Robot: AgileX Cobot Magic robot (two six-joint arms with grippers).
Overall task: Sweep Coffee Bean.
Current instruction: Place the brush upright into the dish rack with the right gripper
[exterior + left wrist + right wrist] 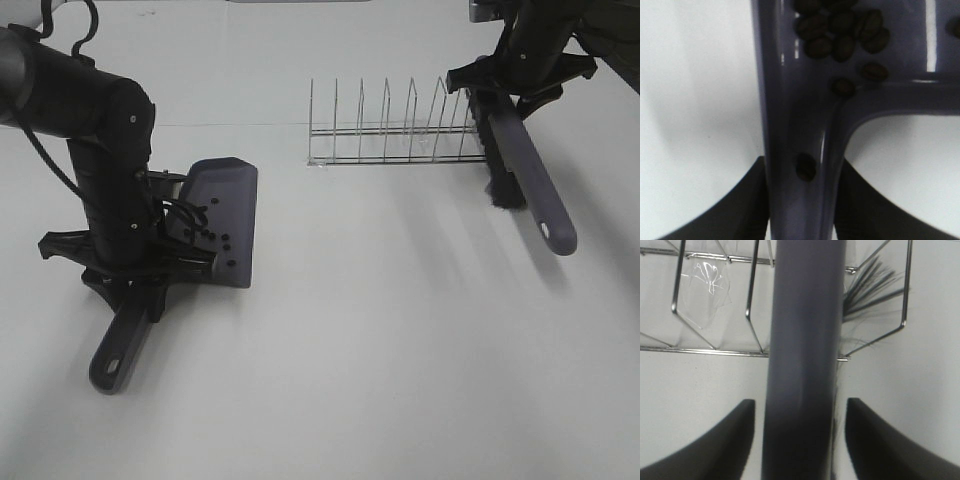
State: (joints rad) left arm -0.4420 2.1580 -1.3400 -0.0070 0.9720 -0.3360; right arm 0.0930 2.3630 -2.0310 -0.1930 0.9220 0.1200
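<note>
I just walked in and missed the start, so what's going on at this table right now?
The left gripper is shut on the handle of a grey-purple dustpan, and the coffee beans lie inside the pan. The right gripper is at the brush, which leans at the end of a wire rack with its bristles down. Its jaws stand open on either side of the brush handle.

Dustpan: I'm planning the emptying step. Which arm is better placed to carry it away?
Left. The left tool is shut on the dustpan handle, beans inside; the right tool stands open around the brush at the rack.
</note>
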